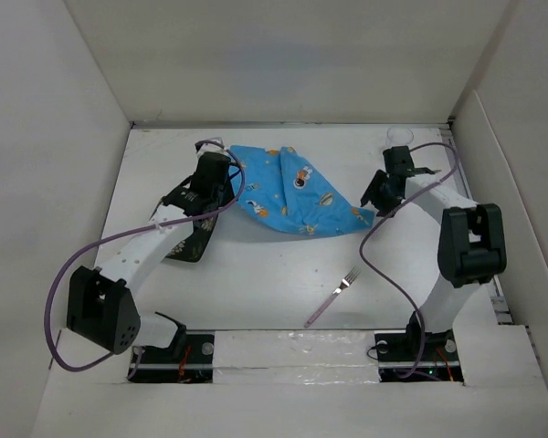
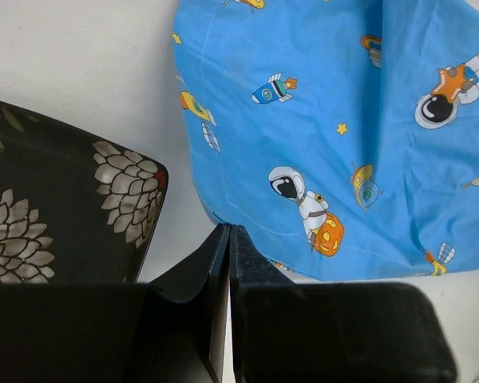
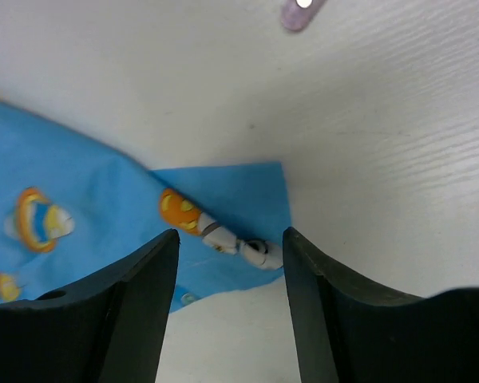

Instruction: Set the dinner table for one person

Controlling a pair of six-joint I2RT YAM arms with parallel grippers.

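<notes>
The dinner table (image 1: 256,274) spreads beneath both arms. Across its upper middle we see the rumpled placemat (image 1: 292,192) lying left-right, its right corner framed by the right gripper (image 3: 231,233), jaws apart (left gripper (image 2: 228,230), jaws together, at the left edge).

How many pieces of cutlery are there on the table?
1. A fork lies on the dinner table, on the near side of the blue placemat, apart from it. Others may be hidden under it.

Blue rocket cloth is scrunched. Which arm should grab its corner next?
Right, probably: the right gripper is open with a corner of the blue cloth framed between its fingers, while the left gripper is shut beside the cloth.
</notes>
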